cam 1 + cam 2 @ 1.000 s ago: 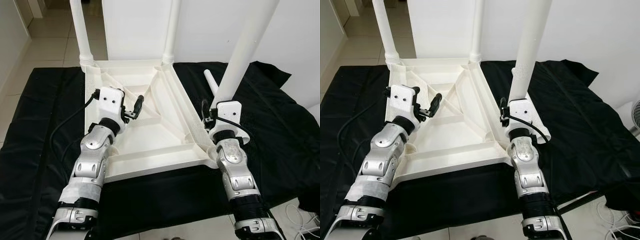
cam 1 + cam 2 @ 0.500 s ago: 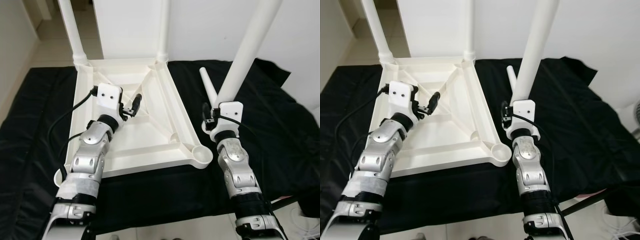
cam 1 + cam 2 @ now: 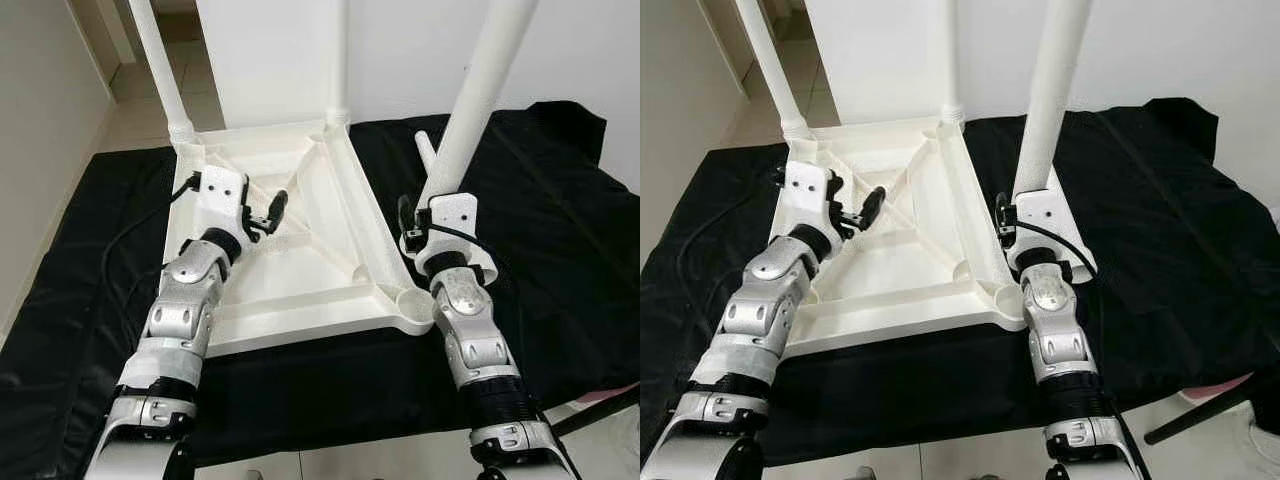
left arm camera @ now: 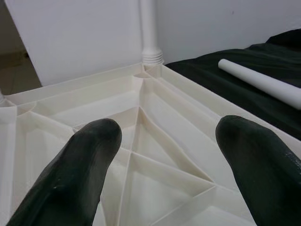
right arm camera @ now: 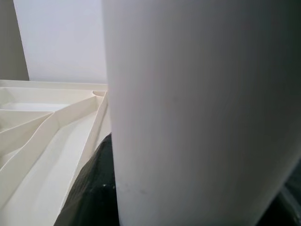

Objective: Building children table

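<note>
The white children's table top [image 3: 300, 270] lies upside down on a black cloth, ribs facing up. Two white legs [image 3: 160, 60] [image 3: 338, 60] stand in its far corners. My left gripper [image 3: 268, 215] hovers open over the ribbed underside, nothing between its fingers [image 4: 80, 169]. My right gripper [image 3: 412, 225] is shut on a third leg [image 3: 470, 110], held upright and leaning slightly right, just behind and to the right of the near right corner socket [image 3: 412, 298]. In the right wrist view this leg [image 5: 197, 113] is pressed close to the camera. Its lower end is hidden behind the wrist.
A loose white leg [image 3: 425, 150] lies on the black cloth [image 3: 560, 230] behind my right gripper. The cloth covers a low platform whose front edge runs close to me. A white wall [image 3: 260, 50] stands behind, and tiled floor [image 3: 130, 110] shows at the far left.
The camera has shifted. My right gripper with the leg stands closer to the near right corner socket than half a second ago. The left gripper stays open over the underside.
</note>
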Tool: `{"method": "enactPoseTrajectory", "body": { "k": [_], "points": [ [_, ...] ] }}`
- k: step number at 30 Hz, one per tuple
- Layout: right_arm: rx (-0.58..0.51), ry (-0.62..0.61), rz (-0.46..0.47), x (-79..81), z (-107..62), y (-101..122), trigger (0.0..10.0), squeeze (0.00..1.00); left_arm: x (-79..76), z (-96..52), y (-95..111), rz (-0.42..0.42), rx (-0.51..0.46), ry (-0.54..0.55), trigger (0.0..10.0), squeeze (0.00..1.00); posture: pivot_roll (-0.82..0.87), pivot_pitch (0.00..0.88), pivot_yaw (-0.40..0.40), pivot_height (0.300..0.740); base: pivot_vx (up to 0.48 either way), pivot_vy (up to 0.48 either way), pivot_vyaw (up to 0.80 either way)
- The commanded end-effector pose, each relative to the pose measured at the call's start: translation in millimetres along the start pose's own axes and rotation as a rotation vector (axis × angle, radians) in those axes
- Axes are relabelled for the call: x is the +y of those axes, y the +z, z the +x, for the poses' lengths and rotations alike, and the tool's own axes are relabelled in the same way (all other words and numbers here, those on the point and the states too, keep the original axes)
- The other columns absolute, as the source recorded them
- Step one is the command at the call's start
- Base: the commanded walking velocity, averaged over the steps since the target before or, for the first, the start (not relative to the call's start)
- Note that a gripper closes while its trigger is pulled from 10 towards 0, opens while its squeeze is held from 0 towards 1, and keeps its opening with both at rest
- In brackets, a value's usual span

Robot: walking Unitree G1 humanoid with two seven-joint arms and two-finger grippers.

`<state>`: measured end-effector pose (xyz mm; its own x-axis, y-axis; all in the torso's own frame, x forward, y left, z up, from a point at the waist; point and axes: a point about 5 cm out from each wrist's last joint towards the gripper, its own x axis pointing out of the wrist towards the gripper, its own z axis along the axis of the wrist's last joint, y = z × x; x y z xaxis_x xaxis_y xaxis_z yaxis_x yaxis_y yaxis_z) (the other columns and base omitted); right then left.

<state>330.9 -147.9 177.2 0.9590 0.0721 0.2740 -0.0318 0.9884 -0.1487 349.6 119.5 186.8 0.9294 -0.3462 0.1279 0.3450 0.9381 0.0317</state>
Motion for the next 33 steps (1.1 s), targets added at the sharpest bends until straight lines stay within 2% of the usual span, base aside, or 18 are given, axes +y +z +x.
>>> {"method": "enactPoseTrajectory", "body": {
  "k": [1,6,7,9,10,12,13,14,16,19,22,25,28,33],
  "points": [
    [-0.029,-0.004,0.023,1.9,-1.3,4,10.0,0.0,-2.7,3.0,0,0.009,0.0,-0.021,10.0,0.0,-0.07,0.0,0.069,0.74,0.0,0.0,0.0],
    [-0.019,0.004,0.032,4.0,-6.5,2,10.0,0.0,-11.8,2.5,-3,0.046,0.007,-0.103,10.0,0.0,-0.06,0.0,0.053,0.74,0.0,0.0,0.0],
    [-0.016,0.015,0.036,6.8,-10.1,1,10.0,0.0,-19.5,-1.5,-7,0.099,0.01,-0.179,10.0,0.0,-0.05,0.0,0.038,0.74,0.0,0.0,0.0],
    [-0.015,0.03,0.03,11.4,-15.8,-1,10.0,0.0,-31.4,-9.8,-14,0.151,0.009,-0.301,10.0,0.0,-0.04,0.0,0.029,0.74,0.0,0.0,0.0],
    [-0.015,0.03,0.03,11.4,-15.8,-1,10.0,0.0,-31.4,-9.8,-14,0.151,0.009,-0.301,10.0,0.0,-0.04,0.0,0.029,0.74,0.0,0.0,0.0],
    [-0.022,0.047,0.03,15.8,-23.6,-1,10.0,0.0,-41.3,-22.0,-24,0.181,0.032,-0.427,10.0,0.0,-0.04,0.0,0.017,0.74,0.0,0.0,0.0],
    [-0.022,0.047,0.03,15.8,-23.6,-1,10.0,0.0,-41.3,-22.0,-24,0.181,0.032,-0.427,10.0,0.0,-0.04,0.0,0.017,0.74,0.0,0.0,0.0],
    [-0.022,0.055,0.039,17.6,-27.5,-1,10.0,0.0,-45.0,-27.7,-29,0.179,0.053,-0.481,10.0,0.0,-0.04,0.0,0.016,0.74,0.0,0.0,0.0],
    [-0.022,0.055,0.039,17.6,-27.5,-1,10.0,0.0,-45.0,-27.7,-29,0.179,0.053,-0.481,10.0,0.0,-0.04,0.0,0.016,0.74,0.0,0.0,0.0],
    [-0.024,0.066,0.03,20.7,-38.0,0,10.0,0.0,-48.4,-37.7,-40,0.214,0.101,-0.578,10.0,0.0,-0.04,0.004,0.01,0.74,0.0,0.0,0.0],
    [-0.015,0.073,0.033,21.6,-42.5,-1,10.0,0.0,-48.8,-41.7,-44,0.231,0.13,-0.625,10.0,0.0,-0.03,0.008,0.006,0.74,0.0,0.0,0.0],
    [-0.007,0.082,0.022,21.7,-46.6,-3,10.0,0.0,-49.6,-45.6,-43,0.235,0.129,-0.663,10.0,0.0,-0.03,0.012,0.006,0.74,0.0,0.0,0.0],
    [-0.004,0.094,0.031,21.6,-60.1,-2,10.0,0.0,-49.3,-56.9,-40,0.242,0.13,-0.745,10.0,0.0,-0.03,0.021,0.001,0.74,0.0,0.0,0.0],
    [-0.008,0.1,0.052,22.0,-69.2,0,10.0,0.0,-49.7,-62.2,-40,0.248,0.139,-0.78,10.0,0.0,-0.02,0.034,-0.003,0.74,0.0,0.0,0.0]
  ]
}}
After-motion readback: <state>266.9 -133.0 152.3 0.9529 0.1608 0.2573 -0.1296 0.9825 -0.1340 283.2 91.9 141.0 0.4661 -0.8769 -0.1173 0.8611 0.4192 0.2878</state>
